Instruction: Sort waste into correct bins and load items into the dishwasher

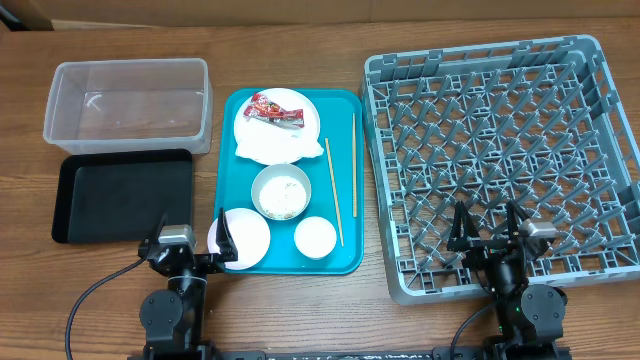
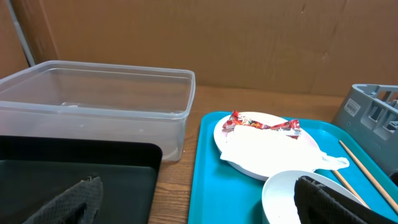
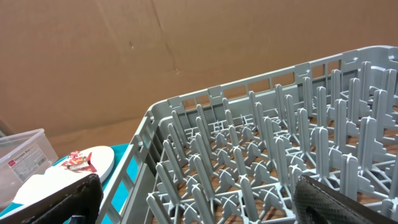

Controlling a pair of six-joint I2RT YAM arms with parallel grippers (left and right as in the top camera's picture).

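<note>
We see the large square grey plastic dish rack (image 1: 500, 160) on the right, the right gripper (image 1: 487, 228) spread wide over its near edge. Beside it the teal serving tray (image 1: 232, 170) carries the round white plate (image 1: 290, 140) with the small red printed snack wrapper (image 1: 275, 111), a rice-flecked white bowl (image 1: 280, 192), the white cup (image 1: 315, 237) and thin wooden chopsticks (image 1: 333, 190). Further left sit the clear rectangular plastic tub (image 1: 130, 65) and shallow black rectangular tray (image 1: 120, 195), and the left gripper (image 1: 192, 238), equally wide, has one finger crossing the smaller round white plate (image 1: 245, 240). Only the overhead view shows cup and smaller white plate; the left wrist view catches just the bowl's rim behind its finger.
</note>
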